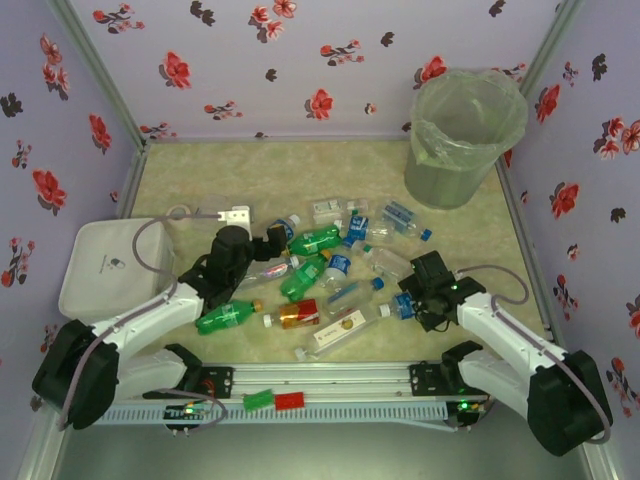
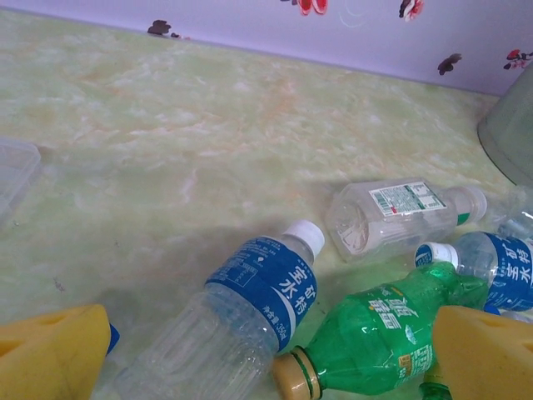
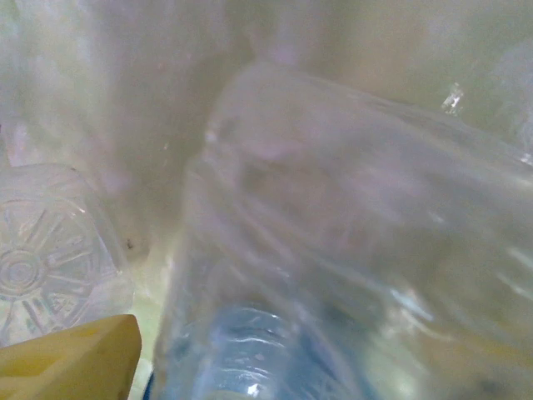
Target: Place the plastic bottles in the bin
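Several plastic bottles (image 1: 330,270) lie heaped across the middle of the table, mostly clear with blue labels, some green (image 1: 232,315), one amber (image 1: 298,314). The bin (image 1: 465,140) stands upright at the back right, lined with a clear bag. My left gripper (image 1: 268,245) hovers open at the heap's left end. In its wrist view a blue-labelled clear bottle (image 2: 250,312) and a green bottle (image 2: 383,333) lie between its yellow fingers (image 2: 50,358). My right gripper (image 1: 425,290) is low over the heap's right end, astride a clear bottle (image 3: 333,250). Its one visible finger (image 3: 75,362) stands slightly clear of that bottle.
A flat white tray (image 1: 105,265) lies at the left beside the left arm. Flowered walls enclose the table on three sides. The bin's wall (image 2: 512,133) shows at the right edge of the left wrist view. Bare tabletop lies between heap and back wall.
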Robot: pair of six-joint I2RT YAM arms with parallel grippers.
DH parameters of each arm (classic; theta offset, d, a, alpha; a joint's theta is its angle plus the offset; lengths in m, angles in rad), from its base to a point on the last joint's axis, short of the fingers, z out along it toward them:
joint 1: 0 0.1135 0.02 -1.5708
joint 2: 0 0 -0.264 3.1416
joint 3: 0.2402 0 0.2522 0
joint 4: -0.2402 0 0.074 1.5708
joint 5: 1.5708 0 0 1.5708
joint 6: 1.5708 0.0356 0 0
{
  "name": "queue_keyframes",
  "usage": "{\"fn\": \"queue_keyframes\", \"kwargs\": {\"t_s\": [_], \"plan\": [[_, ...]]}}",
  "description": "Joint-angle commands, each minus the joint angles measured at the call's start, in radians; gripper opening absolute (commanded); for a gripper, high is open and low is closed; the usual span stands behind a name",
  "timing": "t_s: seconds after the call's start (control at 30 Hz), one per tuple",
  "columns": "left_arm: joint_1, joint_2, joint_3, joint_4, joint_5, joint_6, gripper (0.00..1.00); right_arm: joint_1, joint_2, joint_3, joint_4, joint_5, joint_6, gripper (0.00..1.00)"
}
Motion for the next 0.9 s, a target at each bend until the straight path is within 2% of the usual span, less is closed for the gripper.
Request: {"fn": "queue_keyframes", "kwargs": {"t_s": [0.0,0.27,0.4,0.53,0.67,0.87], "plan": [[-0.003,-0.018,-0.003,-0.006,-0.034,0.002,1.00,-0.004,-0.021,-0.004,0.002,0.046,-0.031,0.78],[-0.003,-0.038,-0.005,-0.024,-0.034,-0.002,1.00,-0.004,-0.091,0.048,-0.074,0.081,-0.090,0.56],[-0.003,-0.065,-0.017,-0.020,-0.035,-0.007,1.00,-0.018,-0.133,0.133,-0.128,0.116,-0.181,0.49],[-0.003,-0.088,-0.018,-0.019,-0.035,-0.021,1.00,-0.062,-0.117,0.324,-0.184,0.159,-0.394,0.47],[-0.003,-0.109,-0.010,-0.021,-0.032,-0.031,1.00,-0.110,-0.003,0.615,-0.195,0.186,-0.648,0.47],[-0.003,-0.137,-0.016,-0.024,0.009,-0.066,1.00,-0.180,0.190,0.917,0.038,0.139,-0.886,0.48]]}}
